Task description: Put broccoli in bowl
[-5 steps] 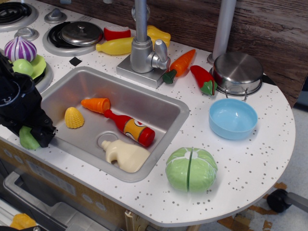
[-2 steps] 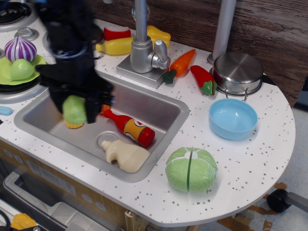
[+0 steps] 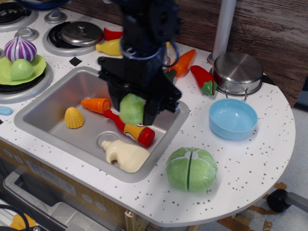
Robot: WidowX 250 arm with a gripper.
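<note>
Broccoli (image 3: 132,109) hangs pinched in the black gripper (image 3: 133,111), its jaws clamped on either side of the light green lump, which sits lifted above the sink (image 3: 159,132) near the basin's right half. Its long axis runs roughly up and down between the fingers. Directly beneath it lies the red ketchup bottle (image 3: 130,127), with the orange carrot piece (image 3: 96,104) and the yellow corn (image 3: 74,117) further left in the basin and the cream bottle (image 3: 125,155) by the drain. The light blue bowl (image 3: 233,119) stands on the counter (image 3: 260,159) well to the right of the gripper (camera's right, that is) and slightly nearer the viewer, with the sink's right rim between them; I judge the carry must go that way. The ketchup label is too blurred to read, and no other writing shows.
</note>
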